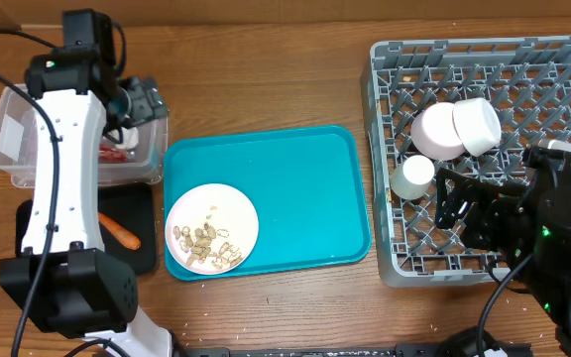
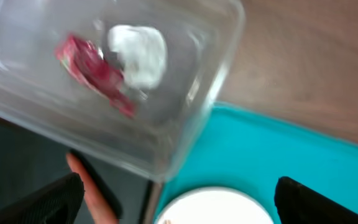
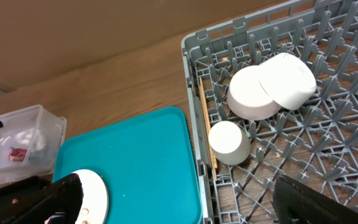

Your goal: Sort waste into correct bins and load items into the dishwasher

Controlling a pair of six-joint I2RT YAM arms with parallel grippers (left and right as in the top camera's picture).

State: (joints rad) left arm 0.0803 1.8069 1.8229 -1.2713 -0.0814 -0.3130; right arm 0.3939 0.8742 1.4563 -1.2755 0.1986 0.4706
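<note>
Left gripper (image 1: 139,99) is hovering wide open, empty, over the clear bin (image 2: 197,93) at upper left, with a red wrapper (image 2: 95,71) and white tissue (image 2: 138,53) lying inside. Right gripper (image 1: 454,203) is gaping wide over the rack (image 1: 377,119) at lower right, beside 2 bowls (image 1: 434,131) and 1 cup (image 1: 413,177). The plate (image 1: 221,203) is sitting on the tray (image 1: 295,188), centre.

Two bowls (image 1: 432,134) (image 1: 478,124), one cup (image 1: 413,177), one plate (image 1: 212,227), one tray (image 1: 295,188), two bins (image 1: 8,134) (image 1: 139,213).

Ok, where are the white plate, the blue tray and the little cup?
plate (image 1: 228,203): overhead view, bare upper part.
tray (image 1: 295,193): overhead view, bare middle.
cup (image 1: 414,175): overhead view, its round white end.
</note>
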